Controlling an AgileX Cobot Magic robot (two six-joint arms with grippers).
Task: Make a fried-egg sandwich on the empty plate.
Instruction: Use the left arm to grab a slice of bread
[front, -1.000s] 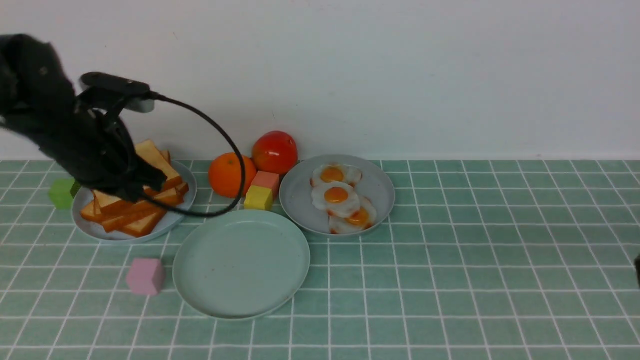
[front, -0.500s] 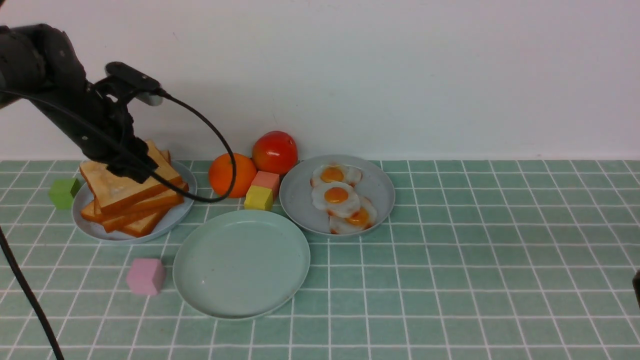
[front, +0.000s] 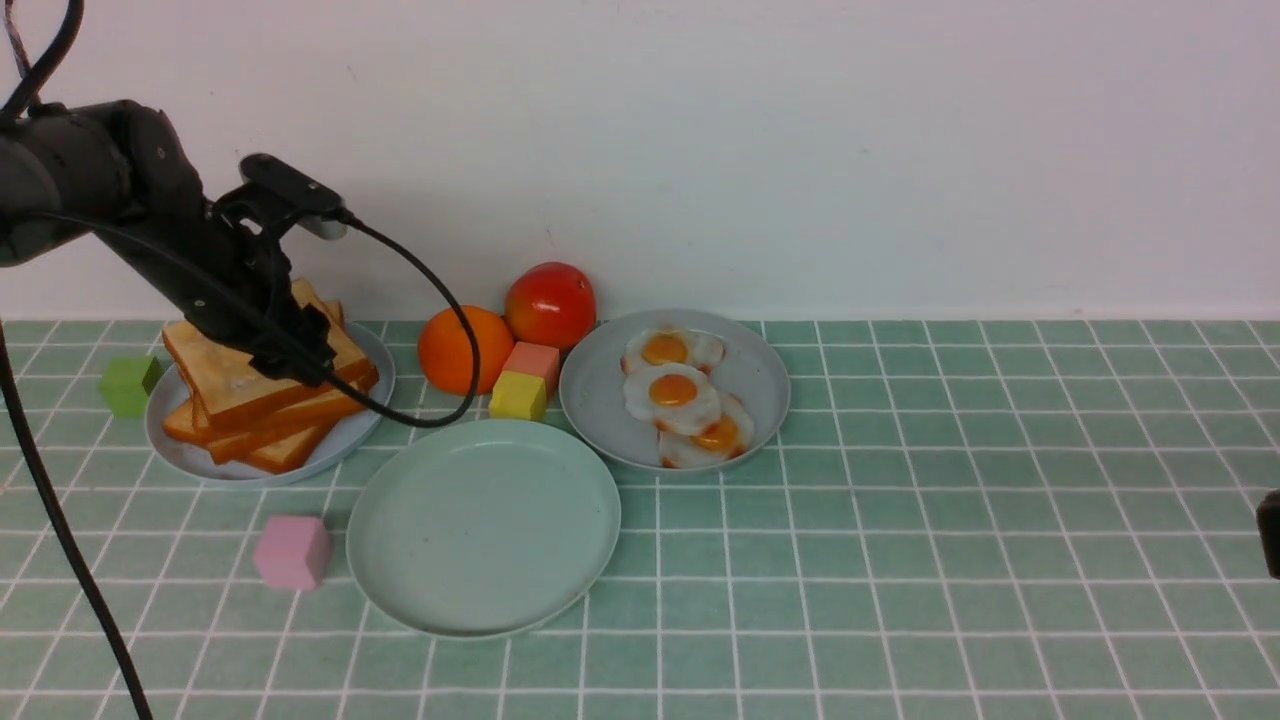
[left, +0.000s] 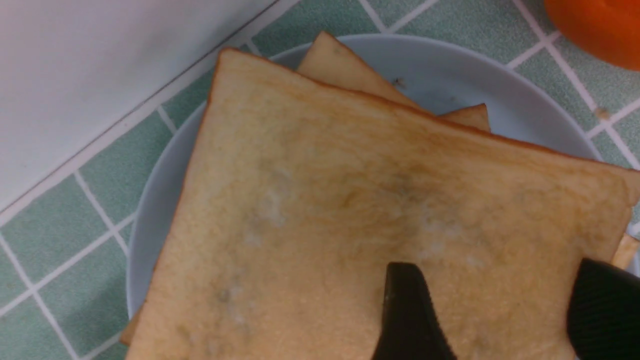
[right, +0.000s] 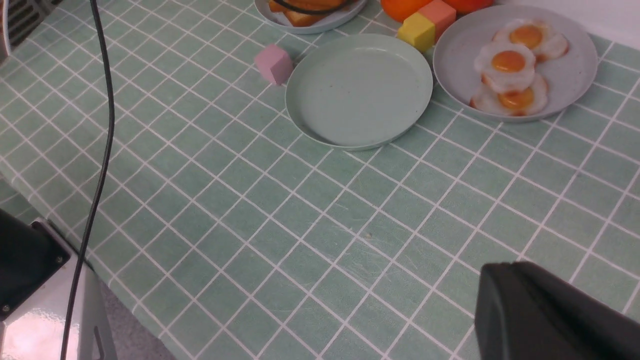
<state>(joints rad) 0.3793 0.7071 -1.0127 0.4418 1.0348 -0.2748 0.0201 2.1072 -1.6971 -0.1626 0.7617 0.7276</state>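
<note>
One round mint-green plate (front: 483, 527) lies flat and empty, front-centre on the worktop (front: 900, 560). Behind it, the left grey-blue plate (front: 355, 432) carries stacked toast slices (front: 240, 385), the top one tilted with a corner toward the wall. The right grey-blue plate (front: 600, 400) holds three overlapping fried eggs (front: 672, 395). The left claw (left: 497, 272) hangs released over the toast. The right claw (right: 500, 295) is clenched and mostly cut off.

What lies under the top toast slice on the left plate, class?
Under the top toast slice lie more toast slices, stacked askew with corners poking out, on a grey-blue plate. How many slices there are, and the plate's middle, are hidden by the stack.
</note>
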